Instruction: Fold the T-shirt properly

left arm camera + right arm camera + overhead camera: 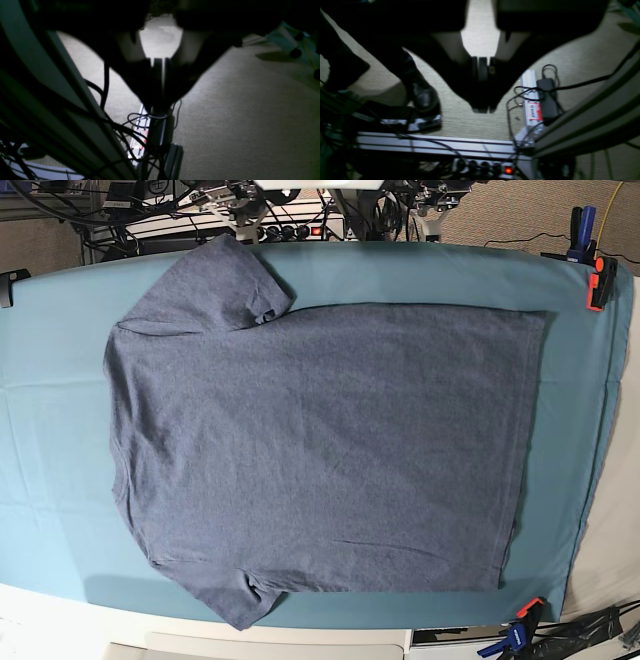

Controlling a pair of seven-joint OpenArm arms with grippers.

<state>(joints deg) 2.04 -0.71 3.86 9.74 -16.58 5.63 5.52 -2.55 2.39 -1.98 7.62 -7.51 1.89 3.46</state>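
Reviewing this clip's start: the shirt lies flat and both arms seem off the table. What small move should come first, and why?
Probably bring one arm up over a sleeve. The T-shirt lies spread flat and unfolded on the teal cloth, and both arms show at the top edge of the base view. Both wrist views look down at carpet, with the left gripper and right gripper shut and empty.

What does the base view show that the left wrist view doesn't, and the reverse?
Only base: the T-shirt spread flat, plain side up, on the teal cloth, with clamps at the table edge. Only left wrist: the cables and power strip below the shut left gripper. Shared: the left gripper and the carpet; both arms appear at the top of base.
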